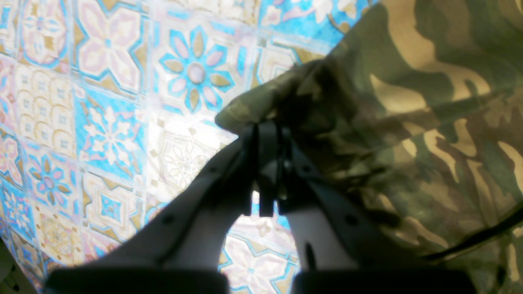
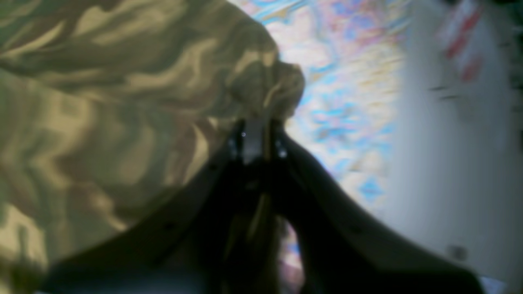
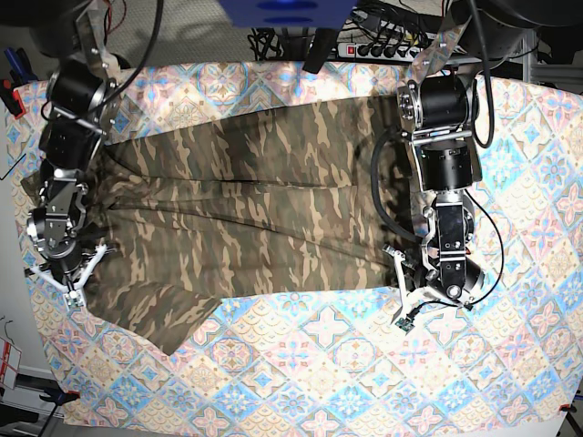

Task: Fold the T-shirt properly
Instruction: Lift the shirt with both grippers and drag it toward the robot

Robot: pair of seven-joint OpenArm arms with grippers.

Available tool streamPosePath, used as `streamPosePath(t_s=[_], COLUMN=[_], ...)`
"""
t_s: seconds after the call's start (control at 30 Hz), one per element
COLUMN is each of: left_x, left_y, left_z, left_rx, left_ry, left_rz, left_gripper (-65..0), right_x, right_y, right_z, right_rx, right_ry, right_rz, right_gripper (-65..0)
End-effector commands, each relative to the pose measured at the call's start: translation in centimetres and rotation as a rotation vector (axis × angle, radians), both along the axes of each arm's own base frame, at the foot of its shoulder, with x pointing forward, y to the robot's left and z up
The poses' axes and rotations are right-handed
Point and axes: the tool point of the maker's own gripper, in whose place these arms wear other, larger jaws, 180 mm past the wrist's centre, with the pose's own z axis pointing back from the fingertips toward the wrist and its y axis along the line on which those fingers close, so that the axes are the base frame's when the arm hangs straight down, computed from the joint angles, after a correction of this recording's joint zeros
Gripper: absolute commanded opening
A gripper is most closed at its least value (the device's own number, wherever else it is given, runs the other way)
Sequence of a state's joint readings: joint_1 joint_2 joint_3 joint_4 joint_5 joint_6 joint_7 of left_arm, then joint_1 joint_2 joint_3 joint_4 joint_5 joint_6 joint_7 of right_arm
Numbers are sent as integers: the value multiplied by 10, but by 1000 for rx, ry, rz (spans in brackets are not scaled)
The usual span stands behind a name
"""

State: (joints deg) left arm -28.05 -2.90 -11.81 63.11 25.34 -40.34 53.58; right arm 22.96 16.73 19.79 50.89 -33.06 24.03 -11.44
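The camouflage T-shirt [image 3: 255, 209] lies spread across the tile-patterned cloth [image 3: 364, 364], stretched between the two arms. My left gripper [image 3: 401, 289], on the right of the base view, is at the shirt's right lower edge. In the left wrist view this gripper [image 1: 265, 130] is shut on a bunched fold of the T-shirt [image 1: 429, 102]. My right gripper [image 3: 80, 273] sits at the shirt's left lower edge. The blurred right wrist view shows it [image 2: 255, 132] shut on a gathered lump of the T-shirt [image 2: 102, 102].
The tile-patterned cloth [image 1: 102, 122] covers the whole table. A power strip with cables [image 3: 383, 41] lies at the back edge, beside a blue object [image 3: 287, 11]. The table's left edge and pale floor [image 2: 449, 143] are close to my right gripper.
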Motion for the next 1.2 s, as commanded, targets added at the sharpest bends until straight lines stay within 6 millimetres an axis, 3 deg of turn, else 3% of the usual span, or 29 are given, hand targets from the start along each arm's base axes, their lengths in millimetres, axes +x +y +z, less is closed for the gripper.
streamPosePath(t_s=[0.0,0.17,0.33,0.43,0.53,0.73,0.8,0.87,1.0,1.17], left_x=[16,17,17,15,12,5,-1,-5,-19,-40], left_y=[4,4,-2,-8,-17,-21,-19,-17,-18,-16], left_z=[21,22,21,31,56,61,55,62,77,72], left_rx=[11,16,32,71,115,129,138,152,176,189], left_ry=[-58,-60,-57,-97,-196,-222,-202,-216,-267,-255], left_rz=[7,6,-22,-62,-101,-119,-114,-109,-110,-105], left_gripper=[-650,-650,-650,-650,-650,-650,-650,-650,-650,-650], right_x=[18,12,-4,-17,-21,-22,-22,-24,-44,-58], right_y=[-4,1,6,1,-1,-2,-2,-2,-8,2], right_z=[35,54,56,57,67,68,68,69,72,76], right_rx=[-27,-74,-102,-89,-54,-39,-37,-41,-85,-104], right_ry=[-103,-155,-175,-197,-279,-302,-305,-305,-301,-308], right_rz=[5,22,34,-9,-44,-57,-59,-57,-65,-62], right_gripper=[-639,-639,-639,-639,-639,-639,-639,-639,-639,-637])
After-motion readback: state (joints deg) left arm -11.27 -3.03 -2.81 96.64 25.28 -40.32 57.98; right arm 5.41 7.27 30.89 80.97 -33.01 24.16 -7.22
